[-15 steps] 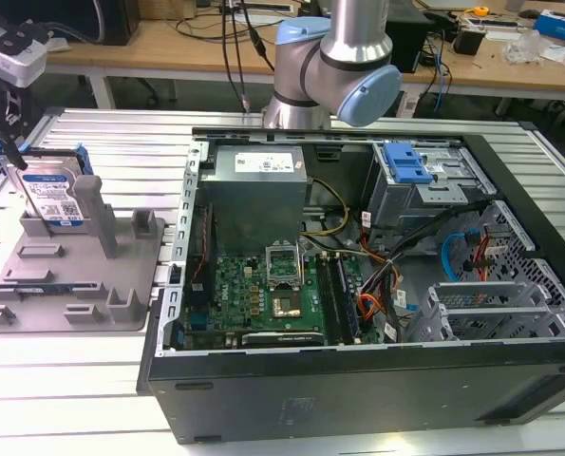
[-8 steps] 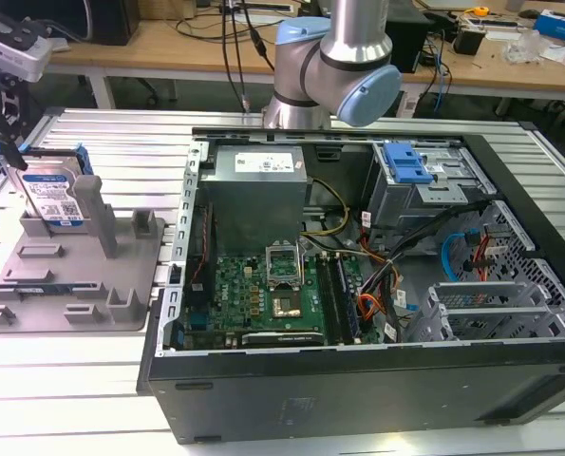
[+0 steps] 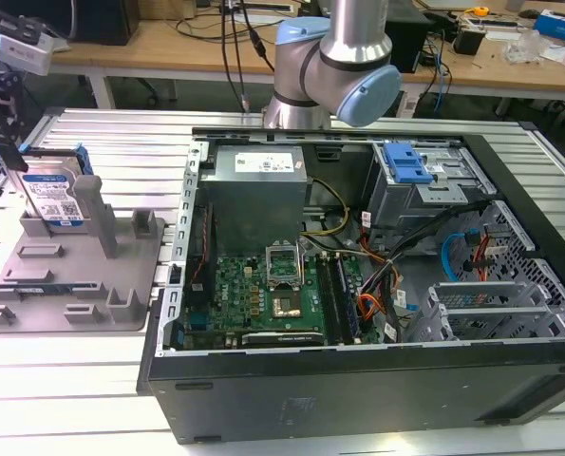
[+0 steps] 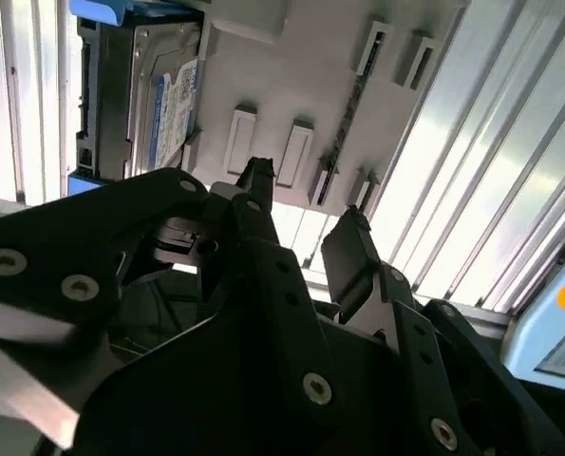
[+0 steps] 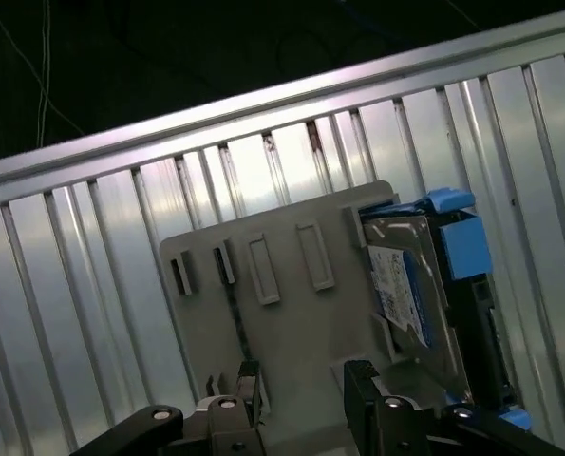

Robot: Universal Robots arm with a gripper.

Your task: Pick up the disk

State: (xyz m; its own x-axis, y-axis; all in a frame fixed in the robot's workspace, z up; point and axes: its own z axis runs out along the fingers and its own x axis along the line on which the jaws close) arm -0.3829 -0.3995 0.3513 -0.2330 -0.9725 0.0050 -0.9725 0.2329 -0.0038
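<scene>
The disk [image 3: 54, 198] is a silver drive with a white-and-blue label and blue side rails. It stands on edge in a slot of the grey holder [image 3: 92, 280] at the exterior view's left. In both wrist views my gripper [image 4: 301, 204] [image 5: 303, 385] is open, its black fingers [image 4: 256, 180] apart with nothing between them. It hovers over the holder's [image 5: 263, 313] [image 4: 310, 66] slotted plate, beside the disk [image 5: 405, 285] [image 4: 163, 95] and not touching it. In the exterior view the gripper's dark body [image 3: 2, 152] sits at the left edge, just above the disk.
An open computer case [image 3: 358, 380] with motherboard [image 3: 273, 285], power supply [image 3: 258, 176] and blue-handled drive bay [image 3: 407, 163] lies on the exterior view's right. The arm's base [image 3: 334, 62] rises behind it. Ribbed aluminium table [image 3: 64, 380] surrounds the holder; cluttered benches stand behind.
</scene>
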